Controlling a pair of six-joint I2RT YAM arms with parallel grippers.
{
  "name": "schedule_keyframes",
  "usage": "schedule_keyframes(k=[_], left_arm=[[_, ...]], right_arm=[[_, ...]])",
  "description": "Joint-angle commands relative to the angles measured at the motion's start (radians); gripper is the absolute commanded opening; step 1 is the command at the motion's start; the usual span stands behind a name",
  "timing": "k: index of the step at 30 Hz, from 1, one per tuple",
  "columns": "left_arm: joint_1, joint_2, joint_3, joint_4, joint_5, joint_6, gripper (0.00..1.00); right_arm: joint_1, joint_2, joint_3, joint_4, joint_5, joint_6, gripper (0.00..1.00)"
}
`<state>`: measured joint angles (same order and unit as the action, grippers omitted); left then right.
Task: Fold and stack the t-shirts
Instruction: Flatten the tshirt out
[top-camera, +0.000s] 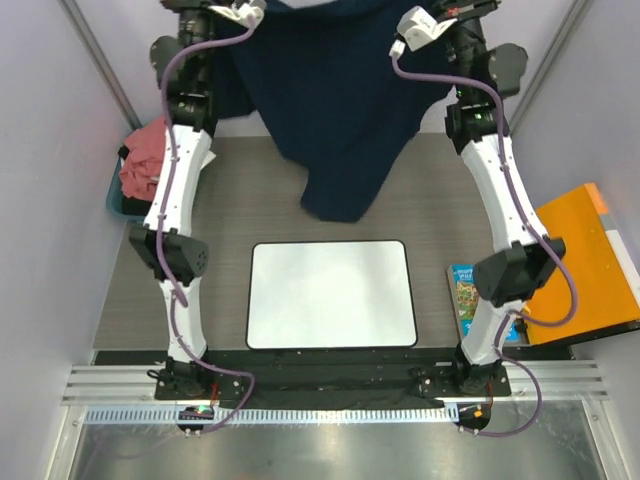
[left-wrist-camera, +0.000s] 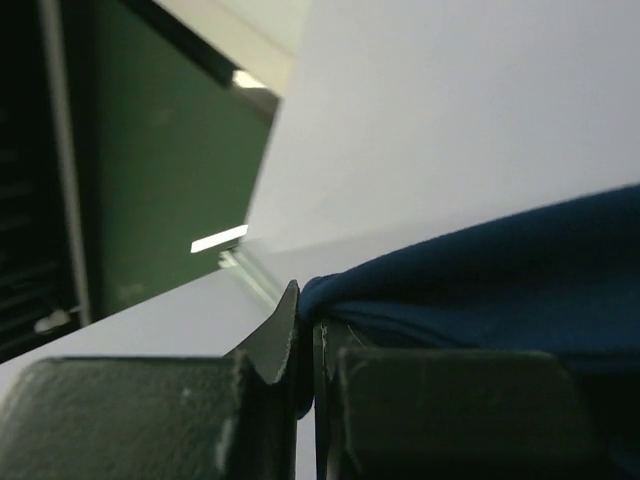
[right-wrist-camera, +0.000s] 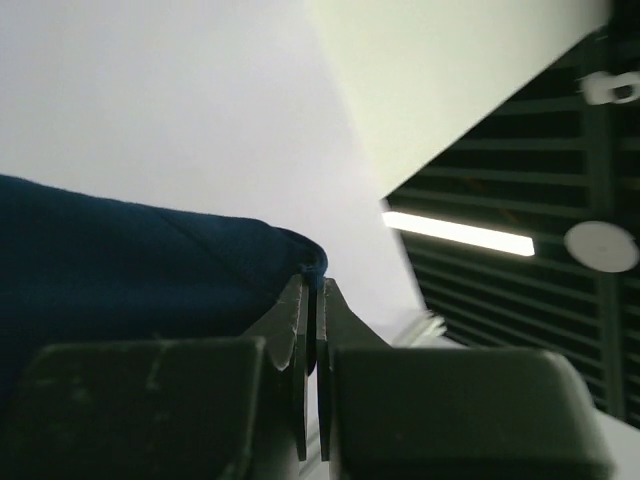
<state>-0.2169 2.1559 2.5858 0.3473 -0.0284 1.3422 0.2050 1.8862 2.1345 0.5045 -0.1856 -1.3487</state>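
Beyond the mat (top-camera: 330, 295), the navy shirt (top-camera: 330, 100) is hanging limp, its lower end trailing on the surface (top-camera: 230, 200); the pink shirt (top-camera: 145, 160) is lying bunched at left. Farther back, the left tool (left-wrist-camera: 305, 300) and right tool (right-wrist-camera: 312, 290) are pinching fully shut on its soft top edge.

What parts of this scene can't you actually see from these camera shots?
- Overhead view: the navy t-shirt runs off the top edge, hiding its upper part.
- Overhead view: the left arm covers part of the pink t-shirt.
- Overhead view: the right arm covers part of the booklet.
- Wrist views: of the t-shirts, left hand and right hand show only pinched navy cloth.
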Motion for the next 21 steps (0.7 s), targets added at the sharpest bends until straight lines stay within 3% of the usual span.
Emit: schedule_keyframes(k=[1, 6, 10, 12, 13, 14, 15, 20, 21], left_arm=[[0.025, -0.252, -0.235, 0.461, 0.073, 0.052, 0.00], [0.025, -0.435, -0.542, 0.570, -0.036, 0.104, 0.00], [0.062, -0.582, -1.033, 0.662, 0.025, 0.181, 0.00], [0.051, -0.687, -1.214, 0.654, 0.053, 0.207, 0.00], [0.031, -0.723, -1.398, 0.648, 0.062, 0.212, 0.00], [0.018, -0.769, -1.491, 0.600, 0.071, 0.230, 0.00], [0.008, -0.834, -1.656, 0.575, 0.093, 0.235, 0.00], [-0.026, -0.930, -1.992, 0.299, -0.039, 0.149, 0.00], [0.003, -0.932, -2.086, 0.276, -0.012, 0.150, 0.00]], right_arm=[[0.057, -0.272, -0.014, 0.197, -0.070, -0.046, 0.01], [0.071, -0.572, -0.497, -0.003, -0.084, 0.000, 0.01], [0.071, -0.743, -0.882, -0.223, -0.035, 0.115, 0.01], [0.071, -0.803, -1.101, -0.279, -0.055, 0.117, 0.01], [0.071, -0.853, -1.167, -0.322, -0.057, 0.120, 0.01], [0.071, -0.874, -1.259, -0.349, -0.070, 0.137, 0.01], [0.071, -0.892, -1.288, -0.388, -0.081, 0.154, 0.01], [0.073, -0.924, -1.380, -0.667, -0.109, 0.204, 0.01], [0.071, -0.923, -1.380, -0.711, -0.110, 0.195, 0.01]])
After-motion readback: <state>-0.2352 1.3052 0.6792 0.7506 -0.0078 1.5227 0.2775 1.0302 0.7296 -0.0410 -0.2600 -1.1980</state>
